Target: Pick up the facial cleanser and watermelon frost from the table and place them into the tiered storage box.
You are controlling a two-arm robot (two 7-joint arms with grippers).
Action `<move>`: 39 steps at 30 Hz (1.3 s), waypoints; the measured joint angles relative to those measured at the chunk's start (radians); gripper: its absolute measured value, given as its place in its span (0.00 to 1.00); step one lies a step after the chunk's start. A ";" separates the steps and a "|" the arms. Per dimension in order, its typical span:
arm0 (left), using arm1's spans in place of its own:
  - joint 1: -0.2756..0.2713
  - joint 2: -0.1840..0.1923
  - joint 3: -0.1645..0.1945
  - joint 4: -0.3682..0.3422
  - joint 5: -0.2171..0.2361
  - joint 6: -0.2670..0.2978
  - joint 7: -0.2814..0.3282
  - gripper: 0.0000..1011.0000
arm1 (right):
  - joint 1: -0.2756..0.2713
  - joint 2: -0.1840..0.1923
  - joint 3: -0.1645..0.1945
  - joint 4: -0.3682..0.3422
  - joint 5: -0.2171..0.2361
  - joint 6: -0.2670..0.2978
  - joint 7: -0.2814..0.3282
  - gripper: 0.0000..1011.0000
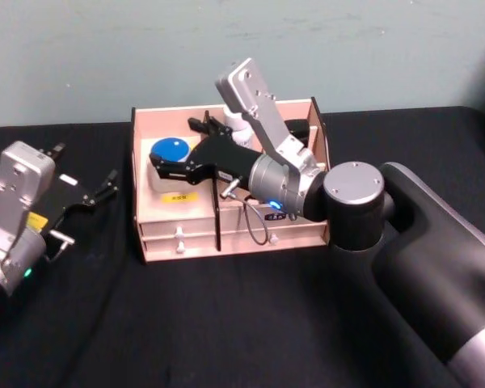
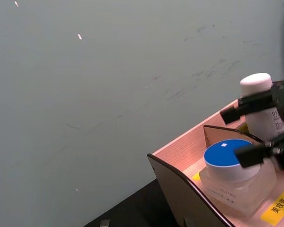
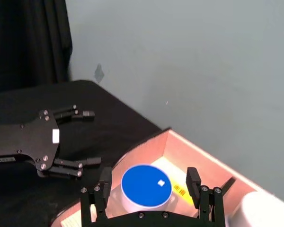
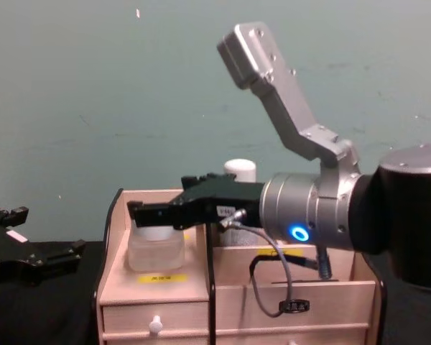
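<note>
Between the right gripper's point(image 3: 151, 187) spread jaws sits the watermelon frost point(image 3: 146, 185).

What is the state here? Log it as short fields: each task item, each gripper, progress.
jar: in the box's left top compartment, blue lid up
bottle: upright in the box, to the right of the jar
box: on the black table, drawers closed
right gripper: over the box, fingers open either side of the jar, not closed on it
left gripper: left of the box, above the table, open, empty
progress: both items sit in the box
</note>
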 joint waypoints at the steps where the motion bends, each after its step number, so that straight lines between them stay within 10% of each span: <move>1: 0.000 0.000 0.000 0.000 0.000 0.000 0.000 1.00 | -0.004 0.003 0.002 -0.009 -0.002 -0.006 -0.002 0.99; 10: 0.000 0.000 0.000 0.000 0.000 0.000 0.000 1.00 | -0.073 0.051 0.034 -0.161 -0.037 -0.067 -0.055 0.99; 25: 0.000 0.000 0.000 0.000 0.000 0.000 0.000 1.00 | -0.296 0.185 0.249 -0.484 -0.076 -0.121 -0.194 0.99; 39: 0.000 0.000 0.000 0.000 0.000 0.000 0.000 1.00 | -0.458 0.203 0.425 -0.534 -0.074 -0.141 -0.277 0.99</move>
